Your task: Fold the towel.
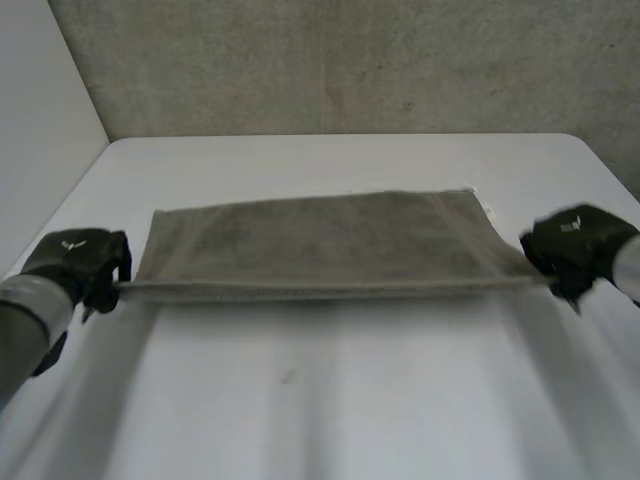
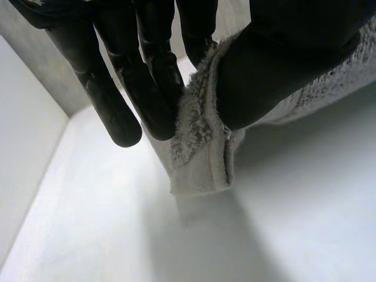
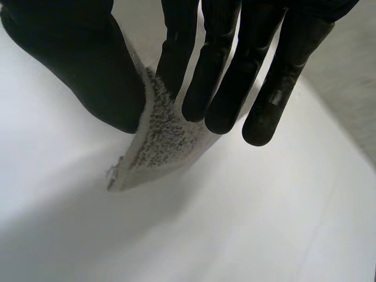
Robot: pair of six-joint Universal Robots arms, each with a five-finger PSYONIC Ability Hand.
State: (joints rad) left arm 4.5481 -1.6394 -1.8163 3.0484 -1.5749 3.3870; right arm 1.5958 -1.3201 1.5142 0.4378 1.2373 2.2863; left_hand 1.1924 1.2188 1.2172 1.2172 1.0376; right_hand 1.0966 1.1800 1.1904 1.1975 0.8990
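Observation:
A grey towel (image 1: pixel 320 240) is stretched across the white table (image 1: pixel 330 400), its near edge lifted and pulled taut between my two hands. My left hand (image 1: pixel 80 265) pinches the towel's near left corner (image 2: pixel 202 153) between thumb and fingers (image 2: pixel 147 88). My right hand (image 1: pixel 575 245) pinches the near right corner (image 3: pixel 155 147) the same way, thumb against fingers (image 3: pixel 223 88). The far edge of the towel lies on the table. Both corners hang a little above the surface.
A grey wall (image 1: pixel 350 60) stands behind the table's far edge, and a white side wall (image 1: pixel 40 110) rises at the left. Bare table surface lies in front of the towel and beyond it.

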